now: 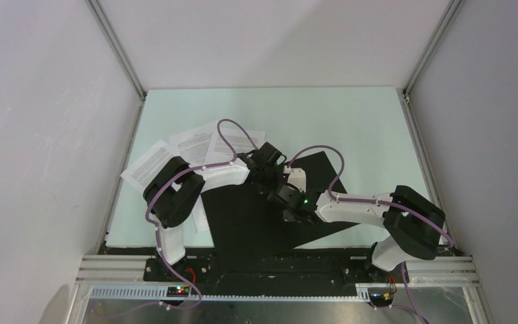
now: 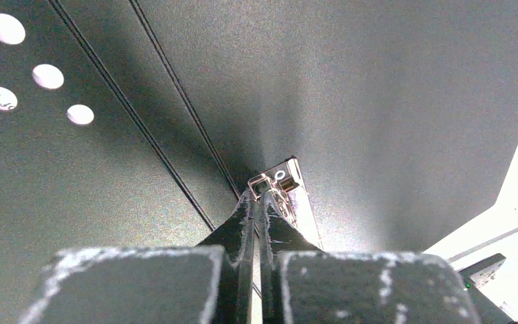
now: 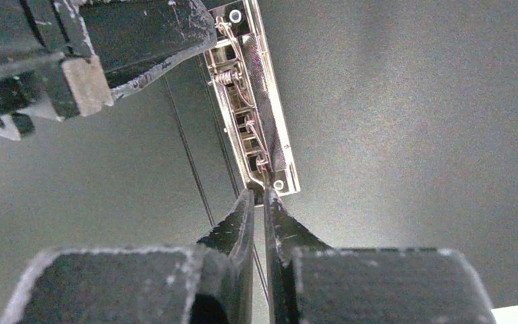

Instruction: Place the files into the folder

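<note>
The folder (image 1: pixel 256 223) lies open on the table, black inside up; its red outside is hidden. A metal clip bar (image 3: pixel 253 115) runs along its spine. My left gripper (image 1: pixel 270 177) is at the far end of the clip (image 2: pixel 290 182), jaws shut (image 2: pixel 262 192) on its wire lever. My right gripper (image 1: pixel 284 194) is at the near end, jaws shut (image 3: pixel 260 197) on the wire there. The left gripper also shows in the right wrist view (image 3: pixel 141 61). The files (image 1: pixel 195 143), white printed sheets, lie fanned on the table behind and left of the folder, partly under the left arm.
The pale green table (image 1: pixel 351 121) is walled by white panels on three sides. Four punched holes (image 2: pixel 47 76) show in the folder's left flap. Purple cables loop above both arms. The folder's near edge overhangs the table's front rail (image 1: pixel 276 260).
</note>
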Controlling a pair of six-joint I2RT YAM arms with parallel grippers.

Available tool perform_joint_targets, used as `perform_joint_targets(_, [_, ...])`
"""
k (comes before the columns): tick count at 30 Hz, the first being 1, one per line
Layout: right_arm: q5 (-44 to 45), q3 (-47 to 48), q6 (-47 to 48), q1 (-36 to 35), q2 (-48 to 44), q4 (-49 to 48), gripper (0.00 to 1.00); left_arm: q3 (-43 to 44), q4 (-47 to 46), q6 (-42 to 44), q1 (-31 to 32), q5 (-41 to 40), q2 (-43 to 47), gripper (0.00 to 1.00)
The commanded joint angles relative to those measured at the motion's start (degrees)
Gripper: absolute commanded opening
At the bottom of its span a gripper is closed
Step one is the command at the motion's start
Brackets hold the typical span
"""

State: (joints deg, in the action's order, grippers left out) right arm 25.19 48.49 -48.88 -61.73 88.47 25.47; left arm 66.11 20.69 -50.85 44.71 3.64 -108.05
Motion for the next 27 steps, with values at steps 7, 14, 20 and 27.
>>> perform_joint_targets(7, [2.5,-1.8,-1.1,1.5,4.0,6.7,0.00,-4.3,6.6,4.4,-0.6,-8.8,-7.3,0.00])
perform_joint_targets(14, [3.8,-1.9,-3.1,2.1,6.8,8.0,0.00,-4.3,6.6,4.5,-0.7,-8.5,-7.4,0.00])
perform_joint_targets(20, [6.0,-1.8,-4.9,2.3,6.1,9.1,0.00,-4.6,6.6,4.7,-1.0,-8.2,-7.2,0.00])
perform_joint_targets(27, [8.1,-1.8,-6.1,2.7,4.5,10.2,0.00,-4.7,6.6,4.8,-1.1,-8.0,-7.2,0.00])
